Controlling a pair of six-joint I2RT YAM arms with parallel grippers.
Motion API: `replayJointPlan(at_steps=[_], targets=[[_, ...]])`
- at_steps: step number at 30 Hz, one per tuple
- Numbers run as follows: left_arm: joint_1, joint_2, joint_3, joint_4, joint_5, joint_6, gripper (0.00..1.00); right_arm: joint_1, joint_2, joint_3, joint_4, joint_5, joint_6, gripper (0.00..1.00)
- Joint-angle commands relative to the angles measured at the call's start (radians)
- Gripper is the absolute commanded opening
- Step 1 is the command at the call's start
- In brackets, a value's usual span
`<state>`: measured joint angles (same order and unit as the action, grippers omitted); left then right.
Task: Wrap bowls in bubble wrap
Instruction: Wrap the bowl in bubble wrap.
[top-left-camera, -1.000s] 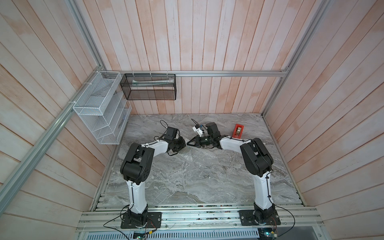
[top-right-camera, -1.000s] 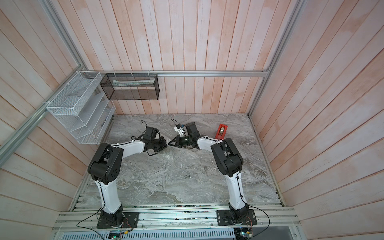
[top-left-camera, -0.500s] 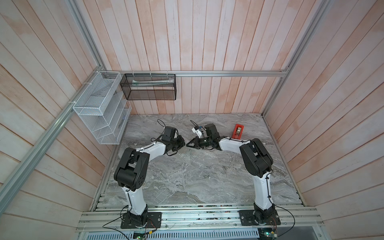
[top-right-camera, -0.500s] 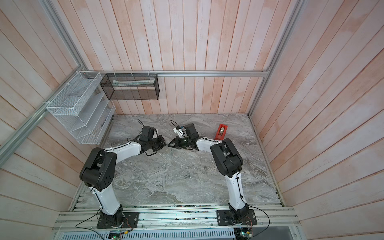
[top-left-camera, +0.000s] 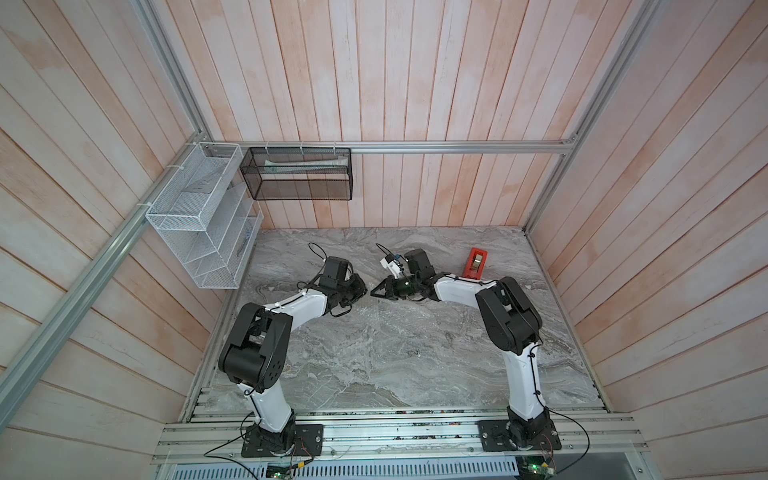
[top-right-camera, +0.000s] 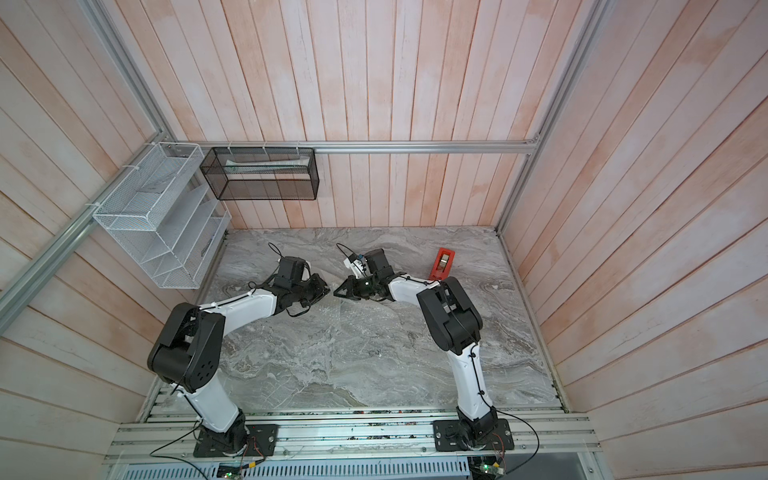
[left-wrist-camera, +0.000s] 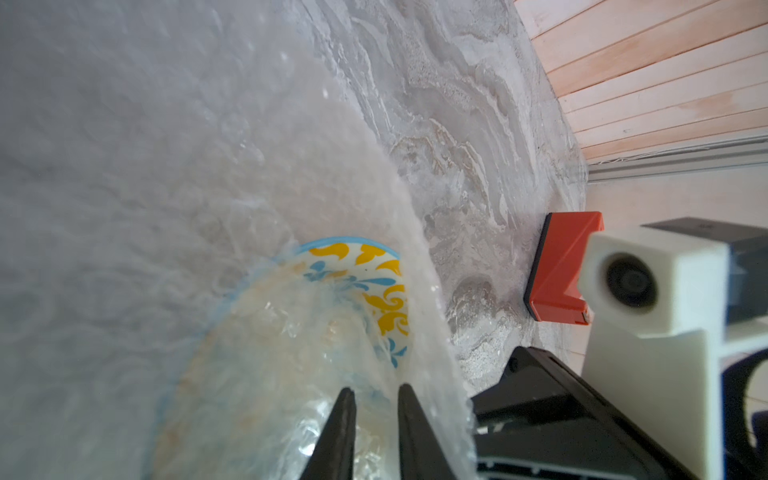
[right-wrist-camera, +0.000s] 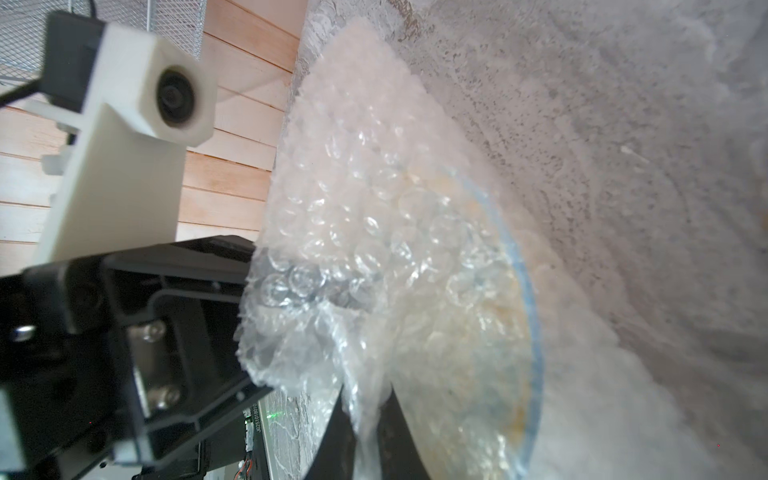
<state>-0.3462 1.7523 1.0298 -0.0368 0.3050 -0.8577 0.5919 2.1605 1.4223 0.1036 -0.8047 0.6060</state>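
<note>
The bowl (left-wrist-camera: 376, 272), white with yellow and blue flowers, lies under the bubble wrap (left-wrist-camera: 166, 166) with only part of its rim bare. Through the wrap (right-wrist-camera: 353, 187) its blue rim (right-wrist-camera: 528, 291) shows in the right wrist view. My left gripper (left-wrist-camera: 376, 399) is part open around a fold of wrap at the bowl's edge. Facing it, my right gripper (right-wrist-camera: 368, 415) pinches a bunched strip of wrap. In both top views the left gripper (top-left-camera: 360, 291) and right gripper (top-left-camera: 375, 293) stand tip to tip at the table's middle back, and the bowl is hidden there.
A red tape dispenser (top-left-camera: 475, 263) (top-right-camera: 443, 264) stands at the back right, just behind the right arm. A white wire rack (top-left-camera: 199, 220) and a black mesh basket (top-left-camera: 299, 174) hang on the walls above the marble table (top-left-camera: 395, 365).
The left arm's elbow has swung outward to the left and toward the front. Both grippers have stayed almost in place, the right still shut on the wrap and the left still part open.
</note>
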Motion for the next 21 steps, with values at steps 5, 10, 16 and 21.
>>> replayJointPlan(at_steps=[5,10,16,21], targets=[[0.025,-0.080,-0.043,-0.006,-0.061,0.003,0.25,0.023,0.047,0.053,-0.065,0.035,-0.049,0.12],[0.035,-0.169,-0.096,-0.039,-0.110,-0.001,0.30,0.029,0.055,0.072,-0.099,0.057,-0.074,0.11],[0.037,-0.295,-0.210,-0.099,-0.153,-0.044,0.43,0.044,0.059,0.095,-0.140,0.076,-0.107,0.12],[0.046,-0.324,-0.355,0.086,-0.069,-0.116,0.49,0.050,0.058,0.087,-0.146,0.068,-0.122,0.12]])
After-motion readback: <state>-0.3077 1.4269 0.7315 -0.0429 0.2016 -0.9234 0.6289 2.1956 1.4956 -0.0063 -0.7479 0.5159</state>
